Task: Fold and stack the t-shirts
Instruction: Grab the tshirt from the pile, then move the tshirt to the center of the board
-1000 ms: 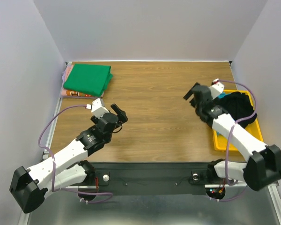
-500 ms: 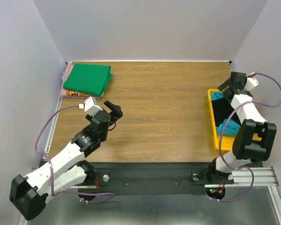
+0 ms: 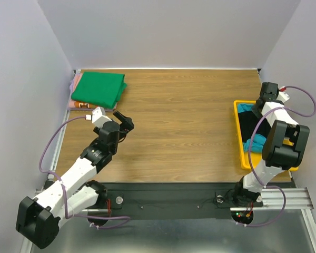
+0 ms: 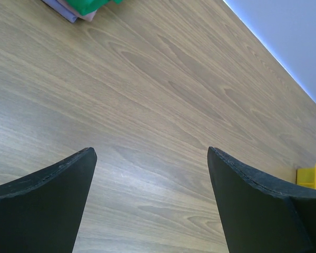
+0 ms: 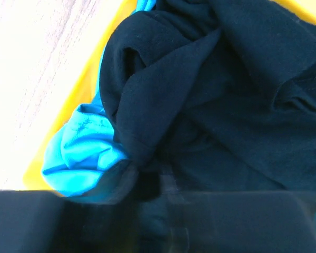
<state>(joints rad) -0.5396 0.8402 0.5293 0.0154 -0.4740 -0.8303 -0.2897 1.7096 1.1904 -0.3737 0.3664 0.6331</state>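
Observation:
A folded bright green t-shirt (image 3: pixel 97 87) lies at the far left on top of the orange-pink t-shirt (image 3: pixel 78 105). At the right, a crumpled black t-shirt (image 3: pixel 248 126) (image 5: pixel 226 79) and a teal-blue t-shirt (image 3: pixel 255 142) (image 5: pixel 79 147) fill the yellow tray (image 3: pixel 237 134). My right gripper (image 3: pixel 259 105) (image 5: pixel 158 184) is down in the tray's far end. Its fingers are blurred and look shut on a fold of the black t-shirt. My left gripper (image 3: pixel 127 122) (image 4: pixel 150 150) hovers open over bare wood, holding nothing.
The tray's yellow wall (image 5: pixel 76 100) runs close beside the right gripper, with the room's right wall just past it. The green t-shirt's corner (image 4: pixel 87 5) shows far ahead of the left gripper. Purple cables loop off both wrists.
The right arm swung from over the table back to the tray's far end, dipped into the cloth and closed its jaws. The left arm drifted slightly left, still open.

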